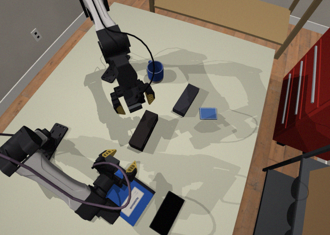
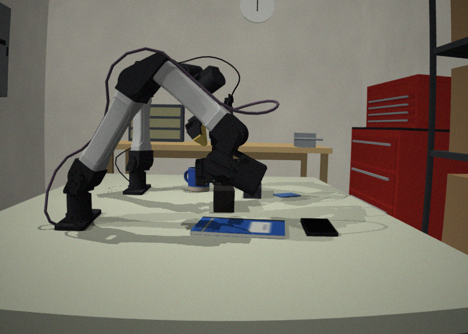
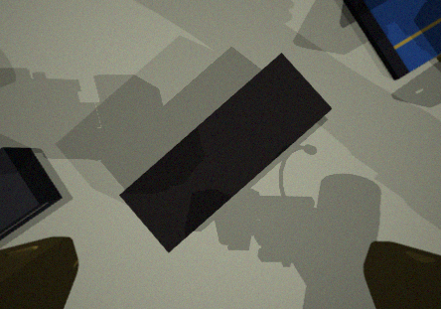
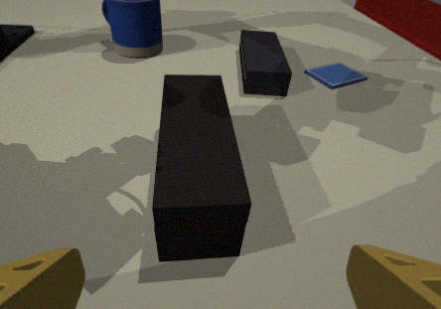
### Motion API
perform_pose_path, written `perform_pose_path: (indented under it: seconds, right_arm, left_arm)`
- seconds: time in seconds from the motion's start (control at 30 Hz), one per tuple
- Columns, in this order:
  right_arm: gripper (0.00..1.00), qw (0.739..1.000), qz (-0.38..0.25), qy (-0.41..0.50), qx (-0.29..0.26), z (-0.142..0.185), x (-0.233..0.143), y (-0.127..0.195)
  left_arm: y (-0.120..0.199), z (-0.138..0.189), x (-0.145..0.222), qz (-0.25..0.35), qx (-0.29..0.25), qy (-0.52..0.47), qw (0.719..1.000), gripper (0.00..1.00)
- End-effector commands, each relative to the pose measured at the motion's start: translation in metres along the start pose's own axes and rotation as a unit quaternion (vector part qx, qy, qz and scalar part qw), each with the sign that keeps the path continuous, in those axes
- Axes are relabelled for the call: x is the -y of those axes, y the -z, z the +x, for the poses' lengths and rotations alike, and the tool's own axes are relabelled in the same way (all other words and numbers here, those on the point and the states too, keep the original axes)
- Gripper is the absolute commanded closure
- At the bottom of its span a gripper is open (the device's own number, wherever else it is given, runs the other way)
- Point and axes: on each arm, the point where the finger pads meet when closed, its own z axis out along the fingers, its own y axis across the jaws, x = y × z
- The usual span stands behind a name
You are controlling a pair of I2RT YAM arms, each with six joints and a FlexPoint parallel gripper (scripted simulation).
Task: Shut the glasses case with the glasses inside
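A long brown-black box (image 1: 144, 128) (image 2: 223, 199) (image 3: 225, 151) (image 4: 199, 146), which looks like the glasses case, lies flat on the table with its lid down. No glasses show; its inside is hidden. My left gripper (image 1: 136, 106) (image 3: 221, 252) is open and empty above the table, by the case's far end, pointing down. My right gripper (image 1: 124, 157) (image 4: 216, 259) is open and empty, short of the case's near end and apart from it.
A smaller dark box (image 1: 186, 99) (image 3: 17, 186) (image 4: 263, 57) lies beside the case, near a flat blue square (image 1: 208, 113) (image 4: 337, 75). A blue mug (image 1: 155, 72) (image 4: 135, 22) stands behind. A blue notebook (image 1: 145, 197) (image 2: 238, 227) lies under the right arm, beside a black slab (image 1: 167, 212) (image 2: 318, 227).
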Motion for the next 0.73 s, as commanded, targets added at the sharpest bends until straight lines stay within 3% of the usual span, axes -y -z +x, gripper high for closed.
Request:
perform_pose_path:
  seconds: [0.0, 0.7]
  right_arm:
    - [0.08, 1.0, -0.005, -0.006, 0.001, 0.0014, 0.0015, -0.0013]
    - [0.08, 1.0, -0.005, -0.006, 0.001, 0.0014, 0.0015, -0.0013]
  left_arm:
    - [0.0001, -0.0016, -0.0006, 0.006, -0.013, 0.013, 1.0, 0.0]
    - [-0.0036, -0.0006, -0.0002, 0.006, -0.019, 0.012, 1.0, 0.0]
